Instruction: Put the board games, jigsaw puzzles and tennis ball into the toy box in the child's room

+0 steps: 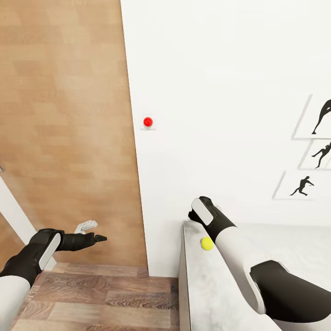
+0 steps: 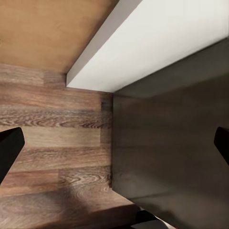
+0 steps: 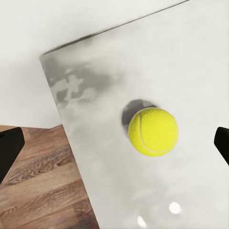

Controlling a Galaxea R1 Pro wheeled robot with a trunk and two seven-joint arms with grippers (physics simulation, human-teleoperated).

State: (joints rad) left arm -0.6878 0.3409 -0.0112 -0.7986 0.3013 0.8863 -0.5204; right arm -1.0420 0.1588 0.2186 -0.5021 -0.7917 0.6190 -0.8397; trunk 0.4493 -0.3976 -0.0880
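From the head camera, the right gripper (image 1: 195,212) hangs over the far left corner of the pale marbled table (image 1: 207,294), and the tennis ball (image 1: 207,243) sits on that tabletop just below and slightly inboard of the wrist, close to the table's left edge where it drops to the wooden floor (image 1: 92,294). The fingers themselves are hidden behind the wrist body here, so this view alone does not settle how they stand. Out to the side, the left gripper (image 1: 94,236) is held over the floor beside a wooden door (image 1: 64,128), its dark fingers pointing toward the white wall (image 1: 207,69) with a red button (image 1: 147,122) on it (the toy box and the games are nowhere in this framing). The left wrist camera looks down past two dark fingertips (image 2: 8,151) set wide apart at the frame's edges, nothing between them, with floorboards and the shadowed side of the table beneath. The right wrist camera gives the useful picture: its fingertips (image 3: 9,152) are likewise spread wide with empty space between, and the ball lies ahead of the gripper, between the two finger lines but nearer one of them, resting on the tabletop not far from the edge. The risk, as I judge it, is a lopsided close: if one finger meets the ball first, it could nudge the ball into rolling, and with the table edge so near it may drop to the floor.
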